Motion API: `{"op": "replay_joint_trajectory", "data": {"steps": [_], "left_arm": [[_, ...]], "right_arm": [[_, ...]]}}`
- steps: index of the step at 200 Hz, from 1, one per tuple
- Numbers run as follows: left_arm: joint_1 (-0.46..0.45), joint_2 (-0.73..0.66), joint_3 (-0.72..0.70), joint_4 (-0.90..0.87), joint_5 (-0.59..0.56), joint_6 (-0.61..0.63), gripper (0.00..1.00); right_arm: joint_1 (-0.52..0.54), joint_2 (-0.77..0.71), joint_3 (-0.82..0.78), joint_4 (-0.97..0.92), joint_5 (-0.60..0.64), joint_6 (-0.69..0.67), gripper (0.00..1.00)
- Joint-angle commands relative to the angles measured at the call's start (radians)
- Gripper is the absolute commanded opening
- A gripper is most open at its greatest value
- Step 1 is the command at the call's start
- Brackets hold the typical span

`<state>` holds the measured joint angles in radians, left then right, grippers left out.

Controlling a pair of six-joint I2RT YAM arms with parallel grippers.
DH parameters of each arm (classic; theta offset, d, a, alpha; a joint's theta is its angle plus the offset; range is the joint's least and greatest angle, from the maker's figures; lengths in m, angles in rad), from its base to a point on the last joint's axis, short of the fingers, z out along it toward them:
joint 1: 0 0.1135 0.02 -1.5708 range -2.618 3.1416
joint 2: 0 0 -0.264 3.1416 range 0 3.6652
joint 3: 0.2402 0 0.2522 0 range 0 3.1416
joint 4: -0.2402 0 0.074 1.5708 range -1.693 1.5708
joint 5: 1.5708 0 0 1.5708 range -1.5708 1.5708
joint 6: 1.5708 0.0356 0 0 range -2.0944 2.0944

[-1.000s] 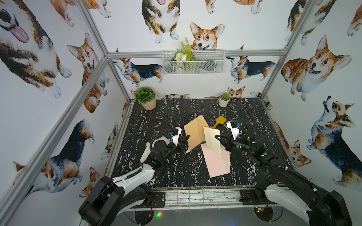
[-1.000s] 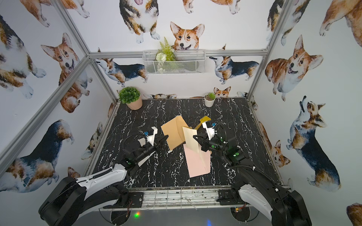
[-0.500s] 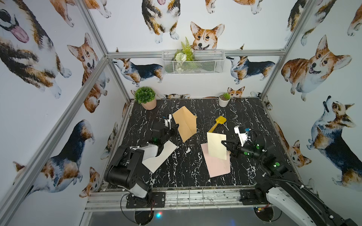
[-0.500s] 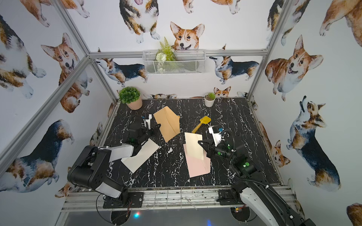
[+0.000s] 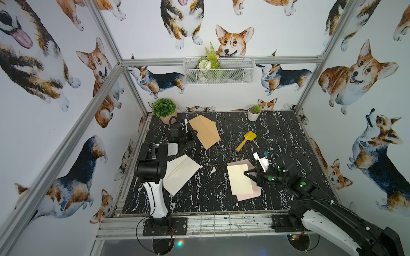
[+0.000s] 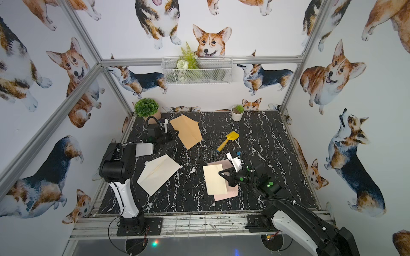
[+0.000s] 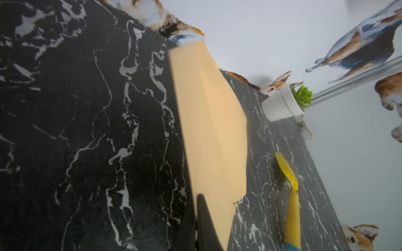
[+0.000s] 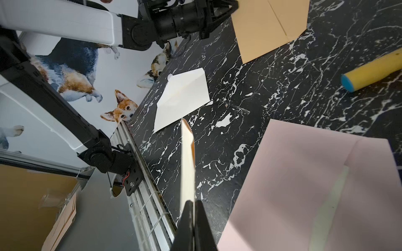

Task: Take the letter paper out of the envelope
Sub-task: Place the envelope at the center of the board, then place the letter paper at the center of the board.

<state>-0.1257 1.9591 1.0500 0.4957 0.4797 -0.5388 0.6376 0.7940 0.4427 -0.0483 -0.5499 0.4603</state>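
My right claw [image 5: 245, 172] is clamped shut on the letter paper [image 5: 239, 179], pinching the edge that faces my right arm. From the yellow shovel [image 5: 245, 140] the paper is on the side nearer my base, just past the shovel's blue handle tip. In the right wrist view the cream sheet [image 8: 188, 163] shows edge-on, running straight out from between my closed fingertips [image 8: 203, 219] and held up off the black marble table [image 5: 277, 137]. In both top views the sheet covers much of the pink envelope [image 5: 248, 196], which lies flat on the table under it. The pink shows past the sheet on the shovel side and on the base side. I cannot tell whether the paper's lower edge touches the pink envelope.

My left claw [image 5: 193, 133] is also closed, gripping the tan envelope [image 5: 205, 130] by the edge farthest from the shovel. That envelope is to the shovel's left and slightly farther from my base, with its pointed flap end toward the back wall. In the left wrist view it [image 7: 211, 130] stretches away from my dark finger [image 7: 204, 217], with the shovel [image 7: 291, 195] lying beside it on the table. The letter paper and the tan envelope are well apart, with the shovel roughly between them.

A white envelope [image 5: 180, 175] lies flat on the table, left of the shovel and nearer my base, close beside my left arm. Neither claw touches it.
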Motion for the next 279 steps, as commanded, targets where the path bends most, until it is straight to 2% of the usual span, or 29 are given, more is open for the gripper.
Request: {"op": "replay_joint_trajectory", "data": {"steps": [1, 22, 40, 69, 89, 132, 168, 198, 244, 279], "left_arm": [[-0.002, -0.052, 0.014, -0.149, -0.059, 0.049, 0.00], [-0.001, -0.071, 0.017, -0.206, -0.095, 0.084, 0.00], [0.000, -0.055, 0.047, -0.260, -0.094, 0.096, 0.13], [-0.001, -0.053, 0.045, -0.271, -0.100, 0.098, 0.23], [-0.003, -0.069, 0.045, -0.302, -0.112, 0.107, 0.41], [-0.004, -0.140, 0.000, -0.319, -0.148, 0.125, 0.57], [-0.009, -0.206, -0.049, -0.316, -0.162, 0.119, 0.57], [-0.054, -0.282, -0.171, -0.225, -0.159, 0.073, 0.53], [-0.297, -0.353, -0.276, -0.155, -0.204, 0.093, 0.49], [-0.399, -0.367, -0.347, -0.054, -0.186, 0.088, 0.45]], "right_arm": [[0.018, 0.073, 0.029, 0.083, -0.042, 0.027, 0.00], [0.034, 0.166, 0.039, 0.148, -0.052, 0.033, 0.00], [0.044, 0.238, 0.044, 0.222, -0.068, 0.049, 0.00], [0.071, 0.314, 0.108, 0.194, -0.039, 0.015, 0.00], [0.088, 0.362, 0.136, 0.182, -0.010, -0.007, 0.00], [0.106, 0.492, 0.186, 0.198, -0.005, -0.019, 0.00], [0.112, 0.630, 0.207, 0.287, -0.039, -0.005, 0.00], [0.112, 0.721, 0.230, 0.368, -0.066, 0.006, 0.00], [0.111, 0.867, 0.335, 0.367, -0.102, -0.012, 0.00], [0.107, 0.908, 0.329, 0.370, -0.043, -0.024, 0.02]]}}
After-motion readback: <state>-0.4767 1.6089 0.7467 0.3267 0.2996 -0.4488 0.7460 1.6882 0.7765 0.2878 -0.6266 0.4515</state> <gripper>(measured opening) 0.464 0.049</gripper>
